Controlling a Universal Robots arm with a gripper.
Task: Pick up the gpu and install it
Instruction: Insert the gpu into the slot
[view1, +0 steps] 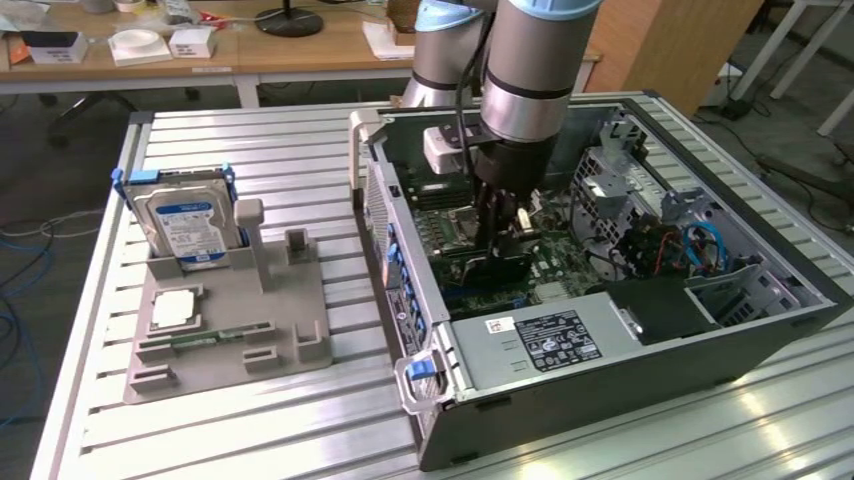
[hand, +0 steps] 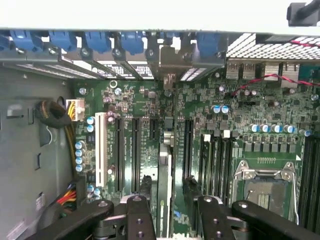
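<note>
Jaws part open either side of the edge-on gpu, the gripper (hand: 168, 204) is low over the motherboard (hand: 250, 145): the card is already in its slot, I judge, calling for no slot alignment.

Arm approx. vert., wrist down, gripper (view1: 503, 258) low, tips downward.

On your slatted aluminium table (view1: 267, 150), the open black tower case (view1: 641, 400) sits at the exterior view's right, with the grey moulded parts tray (view1: 287, 300) beside it at the left. The silver hard drive (view1: 194, 225) stands upright at the tray's far end. The thin gpu card (hand: 165, 175) stands edge-on inside the case, over the green motherboard (hand: 250, 150).
</note>
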